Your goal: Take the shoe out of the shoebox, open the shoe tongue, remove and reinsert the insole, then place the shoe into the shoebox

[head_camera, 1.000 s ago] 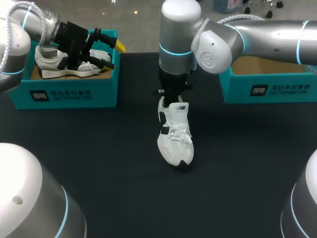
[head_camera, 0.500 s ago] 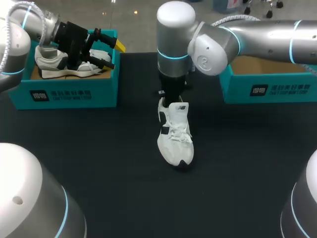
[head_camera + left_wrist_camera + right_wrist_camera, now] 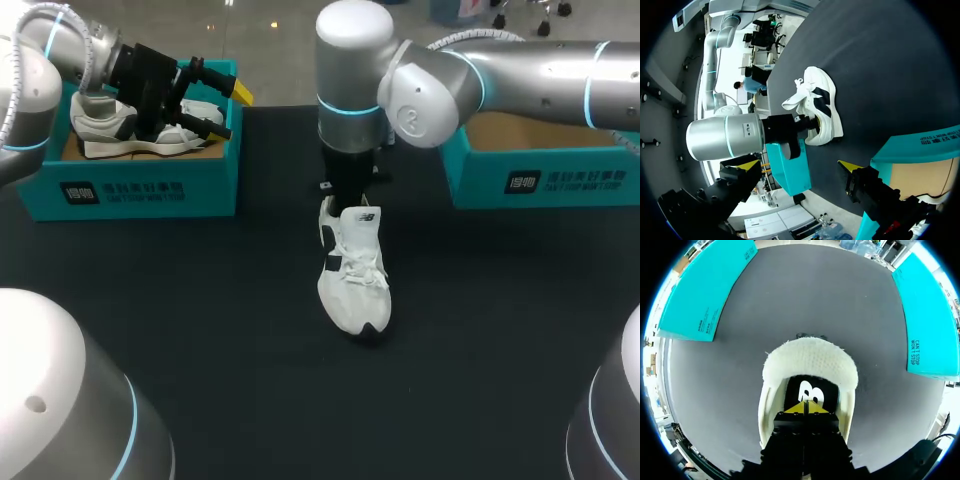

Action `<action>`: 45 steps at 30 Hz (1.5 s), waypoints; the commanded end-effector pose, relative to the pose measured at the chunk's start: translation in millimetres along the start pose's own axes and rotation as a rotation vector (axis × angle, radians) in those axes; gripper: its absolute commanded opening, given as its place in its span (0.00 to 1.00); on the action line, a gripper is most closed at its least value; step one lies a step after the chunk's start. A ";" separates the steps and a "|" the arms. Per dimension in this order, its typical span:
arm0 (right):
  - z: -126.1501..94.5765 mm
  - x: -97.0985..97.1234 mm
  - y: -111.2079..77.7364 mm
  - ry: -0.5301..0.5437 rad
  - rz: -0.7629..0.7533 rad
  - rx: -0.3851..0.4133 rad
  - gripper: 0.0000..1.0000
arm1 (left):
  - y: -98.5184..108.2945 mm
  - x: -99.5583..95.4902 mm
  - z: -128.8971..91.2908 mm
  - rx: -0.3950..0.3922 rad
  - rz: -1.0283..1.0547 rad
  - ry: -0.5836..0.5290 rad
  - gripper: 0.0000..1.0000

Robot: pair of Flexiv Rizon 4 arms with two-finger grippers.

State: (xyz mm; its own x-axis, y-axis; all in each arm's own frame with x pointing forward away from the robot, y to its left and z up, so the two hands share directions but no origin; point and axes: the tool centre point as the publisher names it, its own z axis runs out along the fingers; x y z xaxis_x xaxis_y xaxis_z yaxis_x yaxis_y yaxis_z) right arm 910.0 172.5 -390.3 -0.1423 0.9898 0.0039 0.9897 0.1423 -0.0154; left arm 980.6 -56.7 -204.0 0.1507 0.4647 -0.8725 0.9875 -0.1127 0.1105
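A white shoe (image 3: 352,265) with black patches lies on the black table (image 3: 200,300) at its middle, toe toward me. My right gripper (image 3: 345,192) stands over its heel end. In the right wrist view its yellow tips (image 3: 805,407) meet inside the shoe's opening (image 3: 811,365), just above the black insole (image 3: 810,392) with a white logo; the gripper is shut. My left gripper (image 3: 215,100) hangs wide open over the left teal shoebox (image 3: 150,185), which holds a second white shoe (image 3: 110,125). From the left wrist, the white shoe (image 3: 822,107) lies far ahead of the spread fingers (image 3: 850,166).
A second teal shoebox (image 3: 540,180) stands at the right rear, behind my right arm (image 3: 520,70). The right wrist view has a teal box on either side of the shoe (image 3: 705,290) (image 3: 927,320).
My right arm has shifted slightly to the left above the shoe's heel. The shoe and the left arm have not moved.
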 end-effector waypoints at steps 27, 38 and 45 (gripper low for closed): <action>-38.2 -2.3 -47.2 0.040 0.058 0.252 0.40 | -0.2 -0.2 -0.5 0.001 0.001 0.003 1.00; -41.3 -0.2 -48.4 0.046 0.066 0.248 1.00 | -0.2 -0.2 -0.5 0.001 0.001 0.003 1.00; -47.2 4.0 -50.8 0.044 0.061 0.256 1.00 | -0.2 -0.2 -0.5 0.001 0.001 0.003 1.00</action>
State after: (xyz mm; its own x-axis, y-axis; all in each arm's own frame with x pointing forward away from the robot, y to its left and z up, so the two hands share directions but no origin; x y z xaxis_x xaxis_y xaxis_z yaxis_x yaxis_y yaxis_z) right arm 861.1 168.0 -344.6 -0.0755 0.9962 0.0440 0.9595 0.0846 -0.2686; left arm 980.6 -56.7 -204.0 0.1507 0.4647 -0.8725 0.9875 -0.1127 0.1105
